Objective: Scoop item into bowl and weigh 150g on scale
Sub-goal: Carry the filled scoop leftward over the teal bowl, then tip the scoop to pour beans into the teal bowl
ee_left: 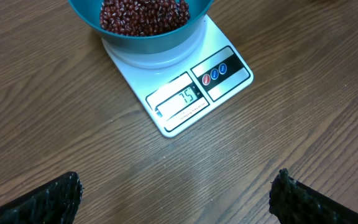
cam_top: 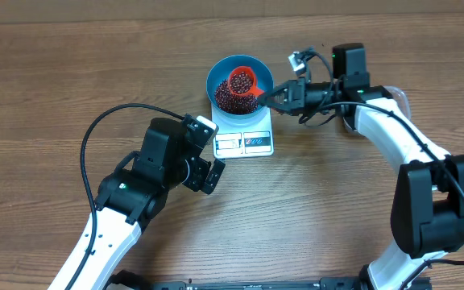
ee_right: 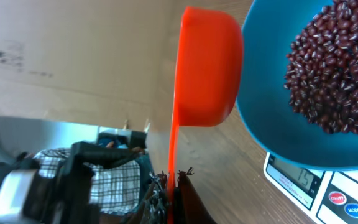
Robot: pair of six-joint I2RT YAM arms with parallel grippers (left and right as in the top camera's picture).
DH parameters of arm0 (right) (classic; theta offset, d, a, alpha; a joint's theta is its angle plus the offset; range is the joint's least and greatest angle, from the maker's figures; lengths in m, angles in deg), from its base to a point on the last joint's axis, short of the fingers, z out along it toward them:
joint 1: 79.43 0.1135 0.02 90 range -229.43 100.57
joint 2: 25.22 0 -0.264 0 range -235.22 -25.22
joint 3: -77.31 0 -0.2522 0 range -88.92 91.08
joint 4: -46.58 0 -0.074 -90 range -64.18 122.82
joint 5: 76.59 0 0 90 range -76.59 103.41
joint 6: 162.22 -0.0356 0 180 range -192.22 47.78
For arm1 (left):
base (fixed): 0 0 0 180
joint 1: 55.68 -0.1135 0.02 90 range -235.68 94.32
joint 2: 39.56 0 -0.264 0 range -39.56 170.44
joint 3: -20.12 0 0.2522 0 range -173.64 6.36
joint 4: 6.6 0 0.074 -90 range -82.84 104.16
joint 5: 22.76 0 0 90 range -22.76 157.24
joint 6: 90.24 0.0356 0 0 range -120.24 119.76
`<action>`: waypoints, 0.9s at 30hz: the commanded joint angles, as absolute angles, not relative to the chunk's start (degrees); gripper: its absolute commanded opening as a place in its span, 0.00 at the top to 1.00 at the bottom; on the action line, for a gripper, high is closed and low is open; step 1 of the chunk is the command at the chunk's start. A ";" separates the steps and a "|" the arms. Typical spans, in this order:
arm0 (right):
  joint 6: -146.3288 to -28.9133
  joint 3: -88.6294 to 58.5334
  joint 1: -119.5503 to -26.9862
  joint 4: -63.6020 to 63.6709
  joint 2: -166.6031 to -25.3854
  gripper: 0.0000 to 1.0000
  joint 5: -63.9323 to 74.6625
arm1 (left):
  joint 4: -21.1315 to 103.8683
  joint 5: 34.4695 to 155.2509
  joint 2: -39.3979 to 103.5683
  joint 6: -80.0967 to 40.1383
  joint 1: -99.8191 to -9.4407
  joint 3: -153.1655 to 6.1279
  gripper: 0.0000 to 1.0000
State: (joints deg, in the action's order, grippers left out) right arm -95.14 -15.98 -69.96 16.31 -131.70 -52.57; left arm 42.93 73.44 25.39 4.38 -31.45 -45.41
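wood-grain table [cam_top: 39, 97] backed by brown cardboard [ee_right: 73, 50].

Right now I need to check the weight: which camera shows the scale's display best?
Left wrist: the scale's display sits unobstructed, digits legible. Overhead shows it too small to read; right wrist catches it at the frame's edge.

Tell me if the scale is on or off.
On. The scale has digits showing on its display, reading 75, with the bowl of beans on it.
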 commanded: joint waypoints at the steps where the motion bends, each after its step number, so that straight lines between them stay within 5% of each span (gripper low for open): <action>1: -97.33 -12.52 -68.30 16.20 -131.92 0.96 -45.64 | 42.91 73.05 25.69 4.01 -31.67 -45.15 0.00; 27: -73.13 -2.16 -60.34 0.94 -131.92 0.96 -9.29 | 42.93 73.03 25.69 4.01 -31.67 -45.15 0.00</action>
State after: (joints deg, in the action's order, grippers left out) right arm -78.51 -3.85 -61.65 0.59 -131.70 -15.02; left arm 42.93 73.44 25.39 4.38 -31.45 -45.41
